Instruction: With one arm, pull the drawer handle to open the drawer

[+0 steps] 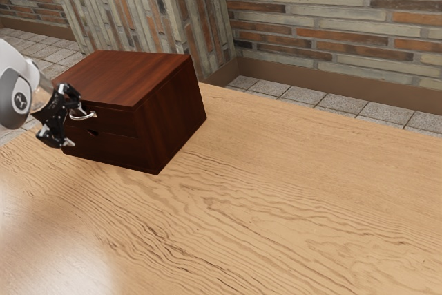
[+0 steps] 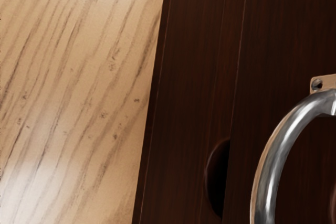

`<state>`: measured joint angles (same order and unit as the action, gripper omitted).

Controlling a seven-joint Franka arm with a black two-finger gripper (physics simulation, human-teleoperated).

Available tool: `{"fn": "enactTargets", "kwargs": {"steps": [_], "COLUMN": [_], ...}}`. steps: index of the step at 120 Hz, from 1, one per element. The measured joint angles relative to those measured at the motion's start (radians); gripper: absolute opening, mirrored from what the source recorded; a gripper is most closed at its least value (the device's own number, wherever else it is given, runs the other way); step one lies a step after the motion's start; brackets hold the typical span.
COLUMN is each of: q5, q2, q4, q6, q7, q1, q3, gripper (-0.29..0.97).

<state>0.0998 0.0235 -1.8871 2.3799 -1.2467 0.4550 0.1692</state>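
drawer [image 1: 110,121]: top one in a dark wood cabinet [image 1: 131,77]. The cabinet sits at the far corner of the surface [image 1: 276,198], on the exterior view's left. The drawer front looks flush, so I'd call it closed.
handle [image 1: 86,113]: a polished metal loop on the drawer front, standing clear of the wood. The wrist view shows a curved bar [image 2: 278,150] fixed to a small screwed plate [image 2: 323,82].
tool [image 1: 69,117]: right at the handle. Its fingers are spread, one above the bar and one below, and I see no pinch on the bar, so it reads as open.
handling: the handle is rigid and won't deform. Bare metal is probably slick, so a hook or a firm clamp beats a light pinch. The drawer likely slides on a straight track, so pull square to the front. The cabinet looks heavy enough to stay put, though that's a guess.
grip point: mid-span of the loop, where the gap behind the bar is widest.
lower front: it has only a cut-out notch [image 2: 218,177] and no bar.
surface: pale wood with strong grain, flat, with glare in the near corner.
room: brick walls [image 1: 331,12] and a grey tiled floor [image 1: 345,101] behind.
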Motion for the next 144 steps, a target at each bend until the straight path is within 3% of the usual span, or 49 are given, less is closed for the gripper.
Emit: {"fn": "enactTargets", "kwargs": {"steps": [76,144], "q5": [0.002,-0.002], "q2": [0.013,-0.075], "q4": [0.000,-0.080], "q6": [-0.003,-0.083], "q7": [-0.005,0.009], "q1": [0.021,0.038], "q3": [0.006,0.009], "gripper": [0.57,0.59]}}
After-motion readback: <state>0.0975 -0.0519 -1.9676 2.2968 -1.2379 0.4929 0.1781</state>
